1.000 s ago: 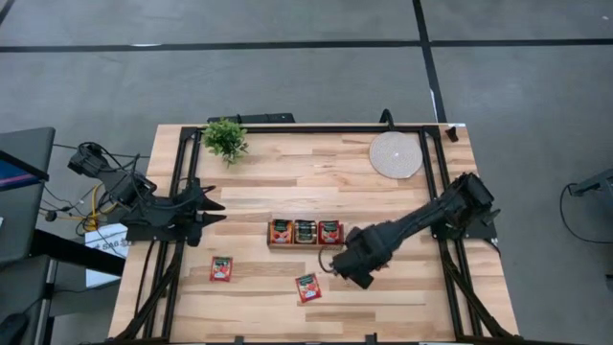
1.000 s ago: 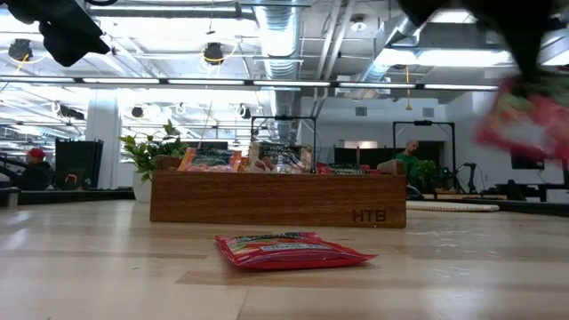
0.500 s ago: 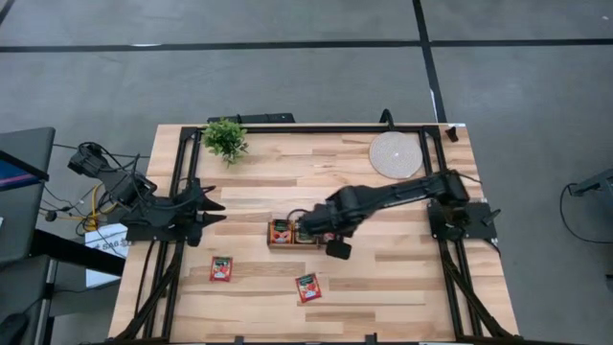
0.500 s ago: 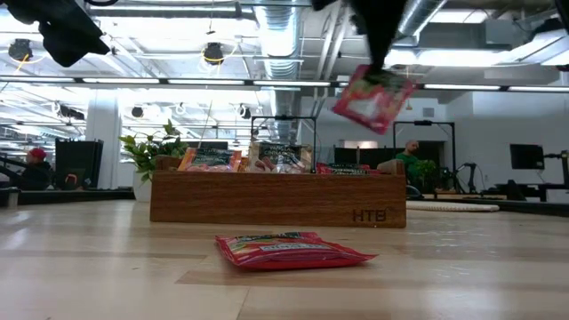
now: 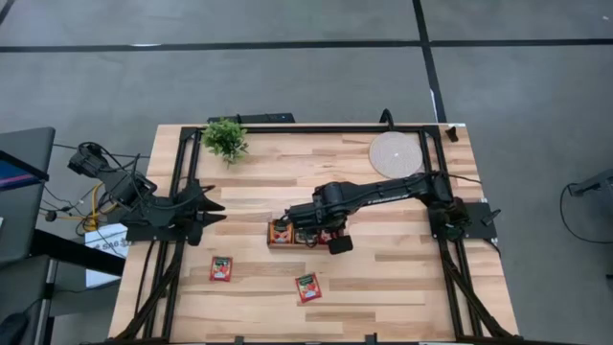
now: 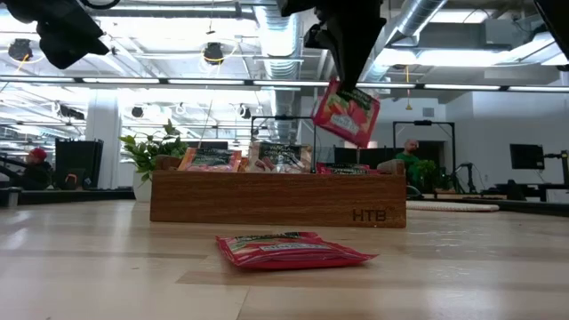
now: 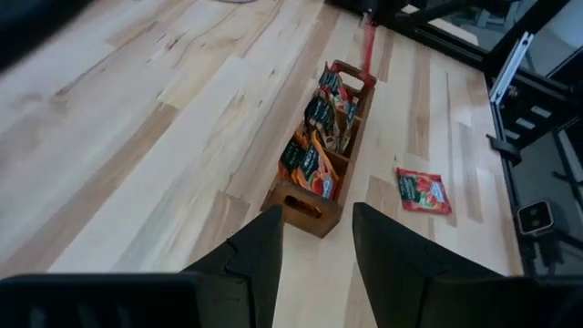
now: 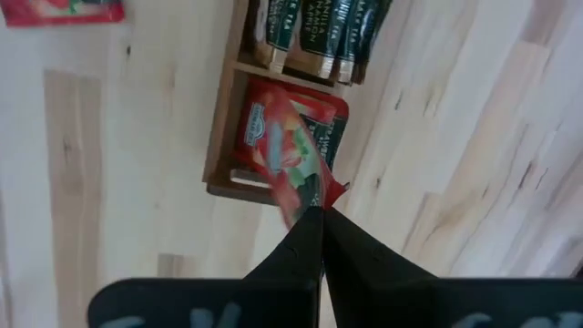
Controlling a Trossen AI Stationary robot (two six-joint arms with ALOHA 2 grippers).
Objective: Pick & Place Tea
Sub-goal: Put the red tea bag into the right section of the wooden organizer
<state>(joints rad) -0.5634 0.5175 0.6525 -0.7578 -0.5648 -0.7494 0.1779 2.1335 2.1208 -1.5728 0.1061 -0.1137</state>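
My right gripper is over the wooden tray's right end compartment, shut on a red tea sachet that hangs above the tray. The right wrist view shows this sachet over a compartment that holds other red sachets. Two more red sachets lie flat on the table, one toward the near left and one near the front edge. My left gripper is open and waits at the table's left side. My right gripper pinches the red sachet between its two shut fingers at the top edge. The fingers come from above, pointing down. The sachet hangs below them, slightly tilted and lifted clear of the tray and the table.
A small potted plant stands at the far left corner and a round pale coaster lies at the far right. Dark-printed sachets stand upright in the tray's other compartments. Bare tabletop lies to the tray's right.
My right gripper has carried the red sachet from the table's near right side toward the left and far edge, until it was above the tray. In the last half second it has moved a little further left and lowered slightly. The sachet stays hanging from it.
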